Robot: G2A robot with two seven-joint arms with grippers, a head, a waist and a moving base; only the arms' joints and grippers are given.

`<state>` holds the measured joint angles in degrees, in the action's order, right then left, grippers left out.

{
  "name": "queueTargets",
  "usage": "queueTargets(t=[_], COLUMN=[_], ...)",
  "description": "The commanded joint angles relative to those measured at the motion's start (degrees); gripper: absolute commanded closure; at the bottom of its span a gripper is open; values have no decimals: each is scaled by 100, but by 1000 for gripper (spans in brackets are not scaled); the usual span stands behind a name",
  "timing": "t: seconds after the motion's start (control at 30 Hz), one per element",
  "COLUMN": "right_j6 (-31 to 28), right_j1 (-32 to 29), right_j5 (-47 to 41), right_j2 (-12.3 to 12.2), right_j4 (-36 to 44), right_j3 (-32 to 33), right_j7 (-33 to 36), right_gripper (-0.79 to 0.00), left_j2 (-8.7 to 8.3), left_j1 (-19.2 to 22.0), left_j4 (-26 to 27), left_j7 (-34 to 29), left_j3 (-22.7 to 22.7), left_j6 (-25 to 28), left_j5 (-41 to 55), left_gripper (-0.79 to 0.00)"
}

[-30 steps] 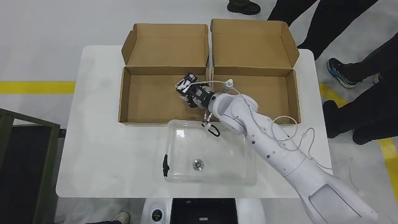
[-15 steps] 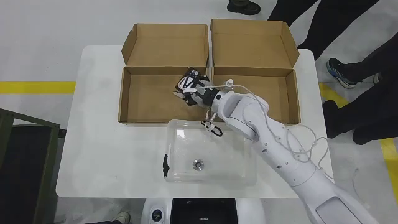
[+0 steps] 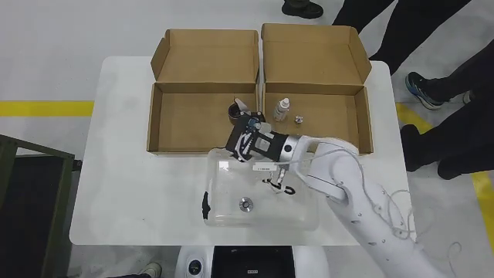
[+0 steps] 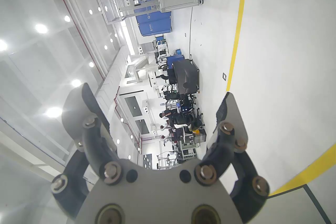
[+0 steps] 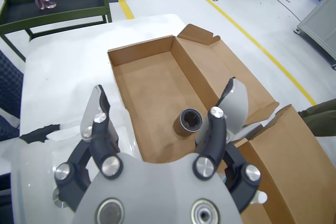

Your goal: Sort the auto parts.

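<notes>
The white counter (image 3: pixel 123 162) carries two open cardboard boxes on the far side and a clear tray (image 3: pixel 297 210) on the near side. The left box (image 3: pixel 181 123) holds one black sleeve (image 5: pixel 189 121), standing upright at its right end. The right box (image 3: pixel 336 116) holds a small bottle (image 3: pixel 281 109) and, just beside it, a small metal part (image 3: pixel 299 116). So three pieces look sorted. The right gripper (image 5: pixel 165 89) hangs over the near rim of the left box with its fingers wide and empty. The left gripper (image 4: pixel 157 92), also spread wide and empty, faces the room, away from the counter. Left to sort, as far as I can judge: a round metal part (image 3: pixel 246 204) in the tray and a black piece (image 3: pixel 205 203) at its left edge.
</notes>
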<state>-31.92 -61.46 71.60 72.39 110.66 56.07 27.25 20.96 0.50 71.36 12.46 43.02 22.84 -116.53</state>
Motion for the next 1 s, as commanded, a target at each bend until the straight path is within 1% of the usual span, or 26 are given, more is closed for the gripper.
queueTargets(t=[0.0, 0.17, 0.37, 0.63, 0.8, 0.87, 0.97], right_j6=[-280, -829, -1240, -1407, -1536, -1806, -1963], right_j1=[-142, -482, -795, -1077, -1234, -1244, -1312], right_j5=[-49, -147, -276, -227, -86, 69, 182], right_j2=[-47, -157, -255, -341, -391, -417, -452], right_j4=[153, 496, 748, 829, 808, 833, 797], right_j3=[105, 325, 419, 370, 289, 225, 216], right_j7=[69, 279, 609, 859, 910, 874, 749], right_gripper=[-760, -773, -760, -742, -683, -699, -717], left_j2=[0, 0, 0, 0, 0, 0, 0], left_j1=[0, 0, 0, 0, 0, 0, 0], left_j4=[0, 0, 0, 0, 0, 0, 0], left_j7=[0, 0, 0, 0, 0, 0, 0], left_j3=[0, 0, 0, 0, 0, 0, 0], left_j6=[0, 0, 0, 0, 0, 0, 0], left_j5=[0, 0, 0, 0, 0, 0, 0], left_gripper=[-785, -785, -785, -785, -785, -785, -785])
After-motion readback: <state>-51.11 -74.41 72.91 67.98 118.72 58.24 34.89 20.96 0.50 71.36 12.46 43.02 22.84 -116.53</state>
